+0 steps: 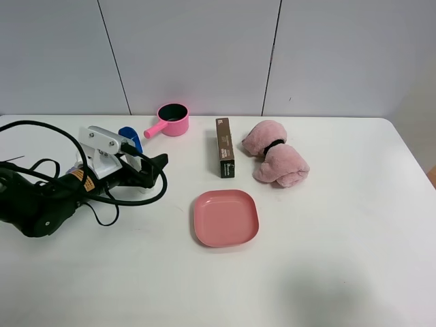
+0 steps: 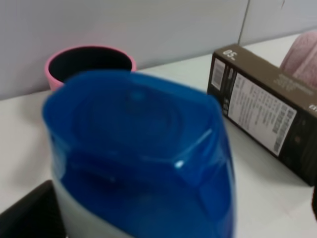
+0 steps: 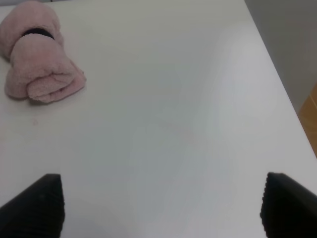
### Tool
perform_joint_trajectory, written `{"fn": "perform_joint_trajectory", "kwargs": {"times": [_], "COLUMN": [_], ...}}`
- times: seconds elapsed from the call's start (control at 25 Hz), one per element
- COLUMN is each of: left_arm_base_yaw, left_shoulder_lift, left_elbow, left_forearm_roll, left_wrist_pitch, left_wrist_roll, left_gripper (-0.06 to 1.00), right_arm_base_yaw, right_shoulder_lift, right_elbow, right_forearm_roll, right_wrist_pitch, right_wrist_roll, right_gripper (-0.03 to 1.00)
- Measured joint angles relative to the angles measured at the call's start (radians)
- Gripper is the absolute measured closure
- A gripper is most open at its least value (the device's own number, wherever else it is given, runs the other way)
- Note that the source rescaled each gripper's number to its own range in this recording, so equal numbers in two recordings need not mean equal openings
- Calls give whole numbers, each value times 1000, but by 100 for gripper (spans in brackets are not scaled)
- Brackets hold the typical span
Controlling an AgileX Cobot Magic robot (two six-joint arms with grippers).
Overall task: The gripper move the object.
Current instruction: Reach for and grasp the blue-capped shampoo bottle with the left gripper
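One bottle sits between parted fingers of left hand — right hand gapes empty

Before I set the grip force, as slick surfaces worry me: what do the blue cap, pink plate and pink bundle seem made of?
Blue cap: likely hard moulded plastic, glossy, with a sharp highlight on its edge.
Pink plate: probably plastic or melamine; smooth, even colour, soft sheen.
Pink bundle: soft plush fabric, perhaps a rolled towel; fuzzy, matte, folded.
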Motion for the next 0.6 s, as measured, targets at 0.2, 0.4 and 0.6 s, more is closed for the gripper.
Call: {"fn": "perform_joint_trajectory", "kwargs": {"times": [0.2,0.4,0.6], "left_arm_base_yaw": [0,0,0], "left_shoulder_lift": [30,40,41], "left_elbow": [-36,-43,-43], "left_forearm_roll": [18,23,28], "left_wrist_pitch": [0,0,0], "left_wrist_roll": [-4,-24,-30], "left_gripper": [-6,0,47], "right_arm_base_yaw": [0,0,0], "right_shoulder_lift": [0,0,0], "right_elbow": [0,0,0], "right_forearm_roll": [0,0,0], "right_wrist_pitch": [0,0,0], "right_wrist_roll": [0,0,0], "right_gripper": [-3,-3,-3]}}
